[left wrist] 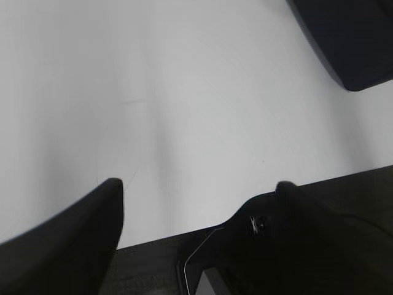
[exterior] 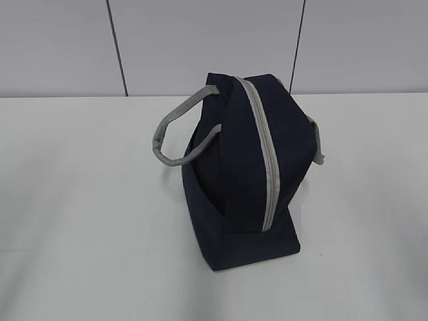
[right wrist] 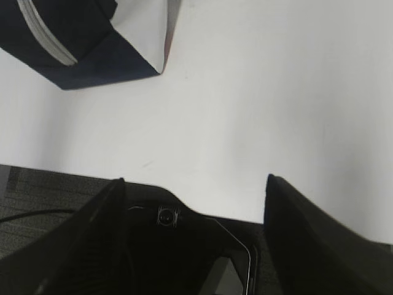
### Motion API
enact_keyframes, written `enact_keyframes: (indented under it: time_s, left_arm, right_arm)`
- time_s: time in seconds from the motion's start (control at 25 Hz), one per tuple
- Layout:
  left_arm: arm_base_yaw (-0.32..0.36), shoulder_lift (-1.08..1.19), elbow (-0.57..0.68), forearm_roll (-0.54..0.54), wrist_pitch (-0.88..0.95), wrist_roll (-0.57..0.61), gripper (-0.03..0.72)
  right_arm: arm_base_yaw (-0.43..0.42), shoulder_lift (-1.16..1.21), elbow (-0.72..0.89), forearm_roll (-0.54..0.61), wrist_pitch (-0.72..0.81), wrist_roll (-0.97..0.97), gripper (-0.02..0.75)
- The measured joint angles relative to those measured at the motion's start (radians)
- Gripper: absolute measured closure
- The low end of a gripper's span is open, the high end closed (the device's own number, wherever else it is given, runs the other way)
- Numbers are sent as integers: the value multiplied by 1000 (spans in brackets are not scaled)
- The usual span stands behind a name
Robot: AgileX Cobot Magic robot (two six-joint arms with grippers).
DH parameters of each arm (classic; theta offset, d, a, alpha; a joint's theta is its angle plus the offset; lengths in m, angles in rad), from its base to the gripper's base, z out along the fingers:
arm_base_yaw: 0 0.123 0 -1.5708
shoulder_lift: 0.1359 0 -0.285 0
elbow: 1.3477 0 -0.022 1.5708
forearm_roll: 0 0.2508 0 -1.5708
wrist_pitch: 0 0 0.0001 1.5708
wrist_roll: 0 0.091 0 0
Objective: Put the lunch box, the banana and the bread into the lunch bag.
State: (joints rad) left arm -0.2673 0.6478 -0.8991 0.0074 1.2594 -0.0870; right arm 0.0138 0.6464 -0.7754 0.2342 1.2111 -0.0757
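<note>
Lunch bag stands alone near the middle of the white table, a little right of centre; navy fabric, boxy, its long axis running from far to near; grey zipper strip runs along the top ridge from the far end down toward the near end, and looks closed along the whole stretch that shows; ring pull not made out. One grey handle loops out to the left side of the bag, drooping clear of the tabletop or just above it, cannot tell which; a second grey handle shows only as a short piece on the right side, the rest hidden behind the bag body.

Neither arm appears in the exterior view. Left gripper, seen from its wrist camera: two dark fingers spread well apart, nothing between them, hanging over the near table edge; one navy corner of the bag lies far right in that view, well apart from the fingers. Right gripper, from its wrist camera: fingers likewise spread wide, nothing held, also at the near table edge; the bag's near end with a bit of zipper strip sits at far left of that view, well apart from the fingers.

Wall behind the table is pale grey panels with dark seams.
</note>
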Motion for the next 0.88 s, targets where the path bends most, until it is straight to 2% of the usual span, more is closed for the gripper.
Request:
enact_keyframes:
  time_s: [0.2, 0.4, 0.64, 0.88]
  left_arm:
    - [-18, -208, 122, 15, 4, -3, 181]
    - [-18, -373, 228, 46, 8, -3, 181]
    - [-18, -439, 330, 73, 3, -3, 181]
    - [-18, -442, 352, 75, -100, -3, 181]
  right_arm:
    - [4, -173, 93, -22, 39, 46, 209]
    - [4, -408, 109, -113, 49, 82, 209]
    - [4, -568, 111, -304, 59, 88, 209]
    - [4, -578, 192, -328, 54, 100, 209]
